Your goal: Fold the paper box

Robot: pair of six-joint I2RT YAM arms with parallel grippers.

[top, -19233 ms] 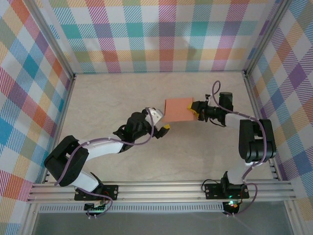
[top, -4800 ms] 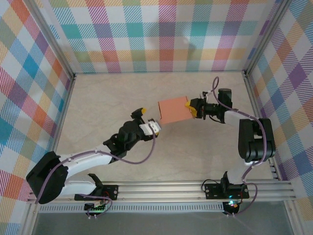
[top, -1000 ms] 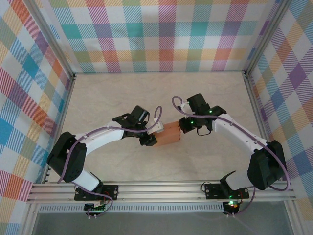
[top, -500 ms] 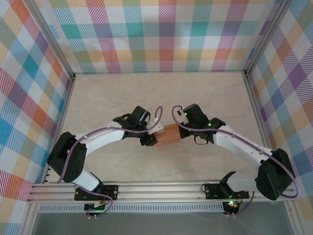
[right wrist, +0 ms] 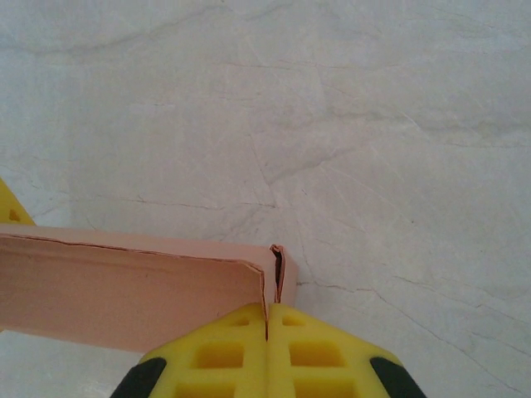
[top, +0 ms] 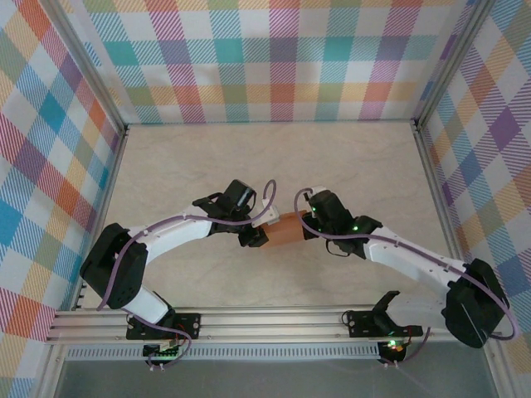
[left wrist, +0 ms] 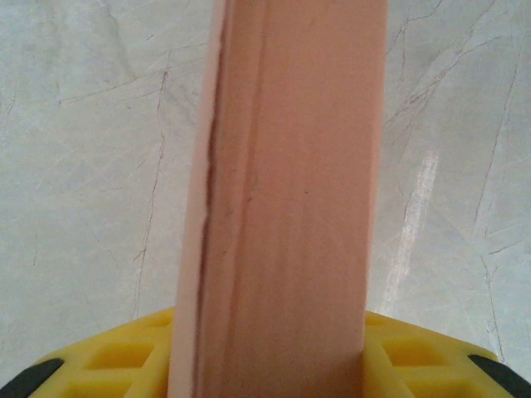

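Salmon paper box (top: 284, 230) still gripped, right pincer (top: 304, 225) shifted nearer

Left pincer (top: 259, 232), paper box (top: 284, 230), right pincer (top: 309, 225)

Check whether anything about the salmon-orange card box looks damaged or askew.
Slightly. At the salmon-orange card box end beside the right gripper, a narrow flap stands apart from the wall, leaving a dark gap. Along one long edge in the left wrist view, layers aren't flush.

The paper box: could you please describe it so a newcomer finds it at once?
On the pale marbled table, look where the two arms meet. The paper box is gripped by their yellow fingers; its plain salmon-orange card stands out.
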